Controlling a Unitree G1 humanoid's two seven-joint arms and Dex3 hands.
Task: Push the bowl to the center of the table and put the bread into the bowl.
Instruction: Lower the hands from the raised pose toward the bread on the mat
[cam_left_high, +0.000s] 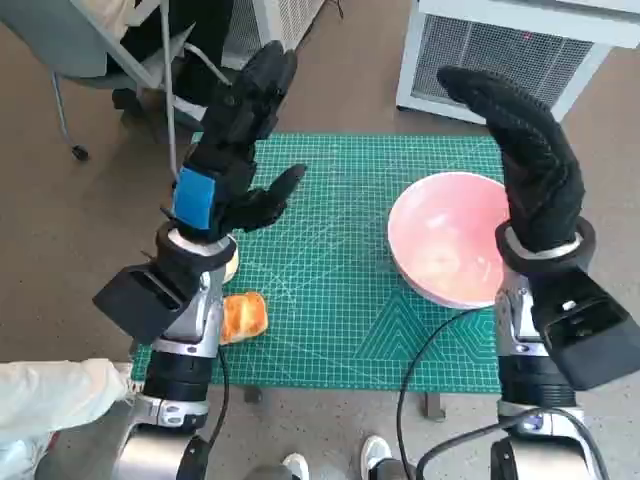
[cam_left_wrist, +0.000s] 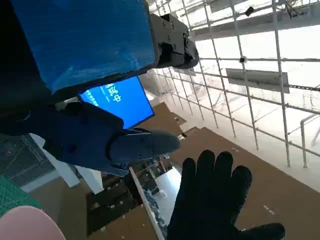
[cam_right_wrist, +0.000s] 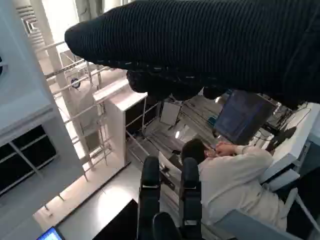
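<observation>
Bread only in head view

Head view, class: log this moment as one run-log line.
bowl: right side of mat, empty | bread: mat's near left edge | left hand: raised, holds nothing | right hand: raised above bowl's right rim, holds nothing

The left black robot hand carries blue tape across its back; the right robot hand wears a black knitted glove. Pale forearms bear black boxes and trailing black cables.

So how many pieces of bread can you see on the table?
1: the bread lies on the green mat near its front left corner, partly behind the left forearm, so another piece may be hidden there.
</observation>
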